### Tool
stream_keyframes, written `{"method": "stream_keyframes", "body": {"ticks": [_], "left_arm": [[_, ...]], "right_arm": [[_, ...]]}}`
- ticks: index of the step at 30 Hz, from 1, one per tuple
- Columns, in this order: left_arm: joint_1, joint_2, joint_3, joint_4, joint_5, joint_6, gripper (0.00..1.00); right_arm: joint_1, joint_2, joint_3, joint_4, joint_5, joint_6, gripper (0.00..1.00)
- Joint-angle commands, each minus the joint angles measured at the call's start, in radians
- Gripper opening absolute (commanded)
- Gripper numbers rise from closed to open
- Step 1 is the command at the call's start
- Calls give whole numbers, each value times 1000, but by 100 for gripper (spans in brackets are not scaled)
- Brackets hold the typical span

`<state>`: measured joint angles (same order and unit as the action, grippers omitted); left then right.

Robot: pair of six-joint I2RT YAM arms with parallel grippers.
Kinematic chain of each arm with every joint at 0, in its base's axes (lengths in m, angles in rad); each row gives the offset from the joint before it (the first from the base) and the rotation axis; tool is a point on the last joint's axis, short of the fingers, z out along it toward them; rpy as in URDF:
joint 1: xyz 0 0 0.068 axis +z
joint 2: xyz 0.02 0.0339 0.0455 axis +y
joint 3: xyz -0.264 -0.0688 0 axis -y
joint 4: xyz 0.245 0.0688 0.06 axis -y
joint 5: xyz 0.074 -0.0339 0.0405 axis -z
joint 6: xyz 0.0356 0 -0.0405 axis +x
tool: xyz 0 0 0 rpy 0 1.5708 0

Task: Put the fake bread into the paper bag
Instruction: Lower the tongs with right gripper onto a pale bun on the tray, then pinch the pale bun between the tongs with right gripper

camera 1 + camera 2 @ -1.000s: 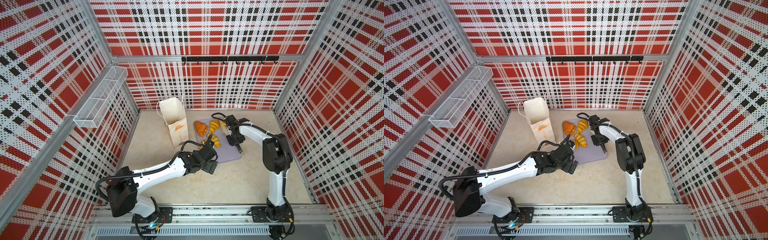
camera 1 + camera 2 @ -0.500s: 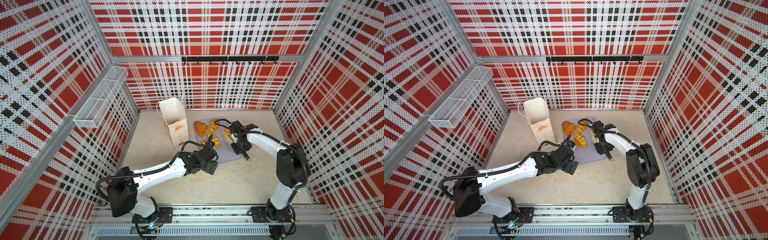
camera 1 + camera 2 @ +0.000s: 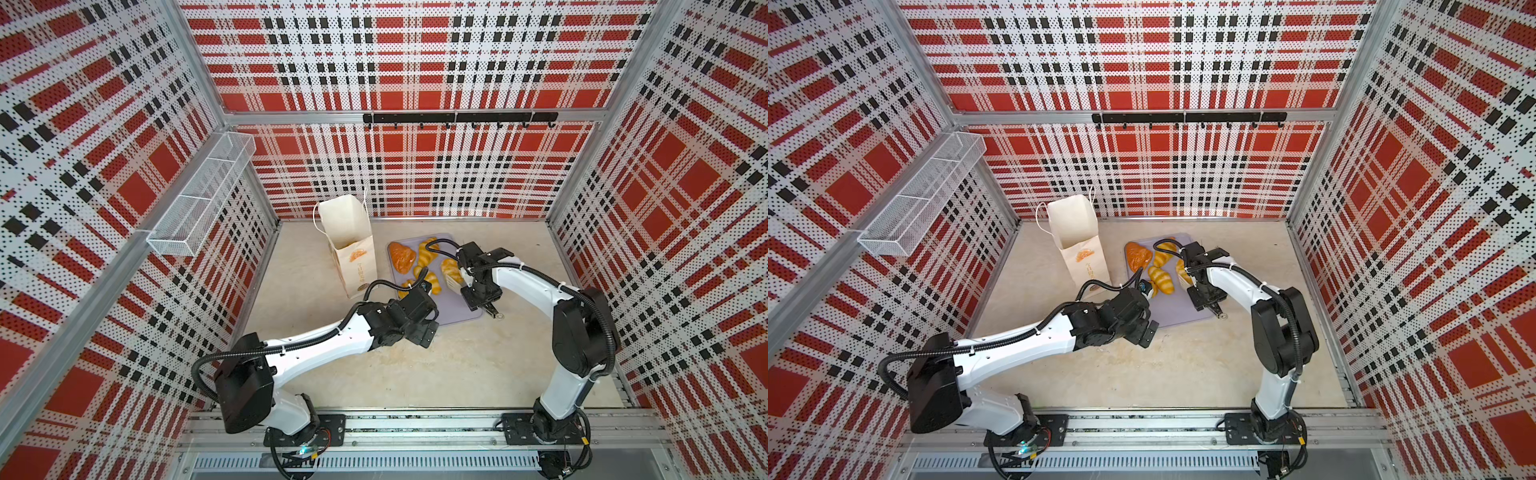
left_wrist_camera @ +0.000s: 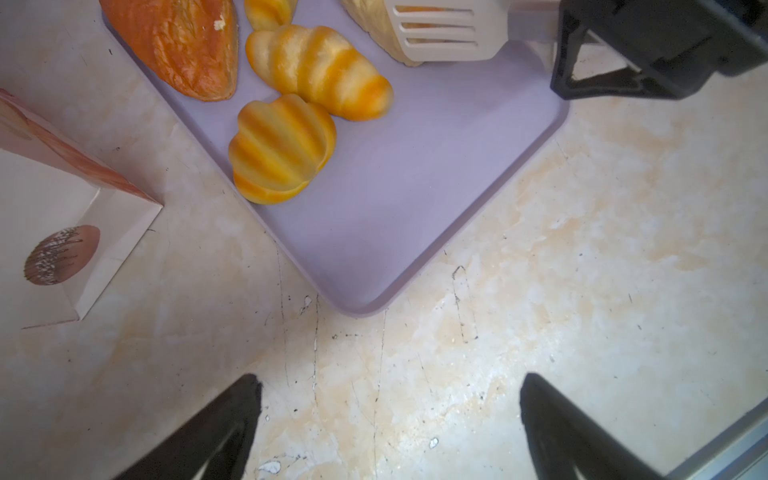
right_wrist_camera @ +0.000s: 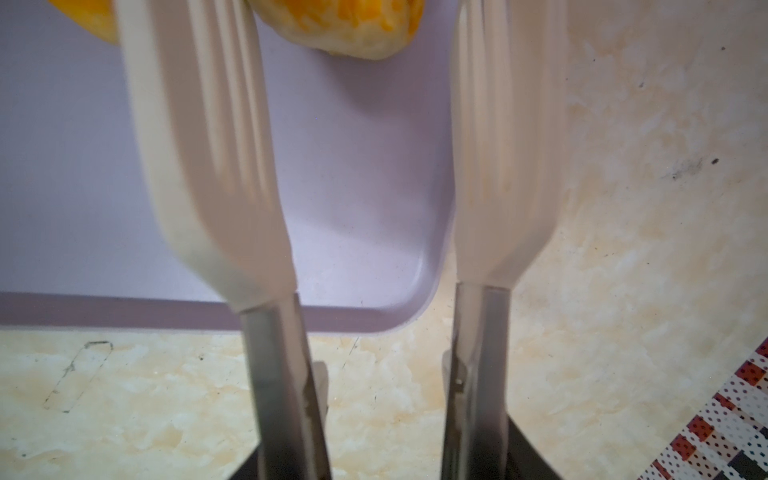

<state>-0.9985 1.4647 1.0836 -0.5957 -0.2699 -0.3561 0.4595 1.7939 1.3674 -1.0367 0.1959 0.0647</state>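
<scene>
In both top views the tall cream-white paper bag [image 3: 353,253], with cord handles and an orange bread print, stands open just left of centre. The flat lilac rectangular tray [image 3: 456,311] lies just beside it to the right, on the marbled beige tabletop [image 3: 415,365]. The glossy toy pastries lie on the tray: a reddish-brown croissant [image 4: 183,45], a long yellow-striped croissant [image 4: 320,70], a rounded striped roll [image 4: 282,149] touching it, and a pale pastry [image 5: 353,29] at the tongs.

The right gripper [image 3: 480,293] clasps a pair of metal tongs [image 5: 216,166] with white slotted blades. The blades stand apart with the pale pastry between their tips. Whether they touch it I cannot tell. The left gripper [image 4: 390,382] hangs with its jaws wide apart and nothing between them, over bare tabletop near the tray's corner.

The pastries look light and smooth-skinned, so they will probably slide out of a loose pinch. The thick middle, with the blades set across the ridges, seems the best hold. The bag is thin paper and would likely tip if knocked at the rim.

The bag's bottom is out of sight, so I cannot say whether it holds any bread. In the top views the left arm covers part of the tray. The pale pastry is cut off at the edge of the right wrist view, and the blades there are blurred.
</scene>
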Motion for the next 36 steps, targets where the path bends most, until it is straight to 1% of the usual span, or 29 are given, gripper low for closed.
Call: {"method": "stream_keyframes", "body": {"ticks": [1,5,17,23,31,36], "left_arm": [[-6,-6,13,-21,-19,6,99],[-6,-7,12,-24,-20,5,99],[-7,-13,5,-30,-32,-4,99],[-8,-18,3,-32,-41,-4,99],[-6,-36,7,-24,-52,-10,99],[-6,-47,-5,-13,-54,-21,99]], "right_arm": [[8,-12,34,12,15,29,53],[10,7,48,13,23,39,54],[9,98,107,2,0,14,54],[10,131,130,-26,10,-6,51],[9,114,119,-23,17,-16,44],[10,94,120,-7,-4,-12,42]]}}
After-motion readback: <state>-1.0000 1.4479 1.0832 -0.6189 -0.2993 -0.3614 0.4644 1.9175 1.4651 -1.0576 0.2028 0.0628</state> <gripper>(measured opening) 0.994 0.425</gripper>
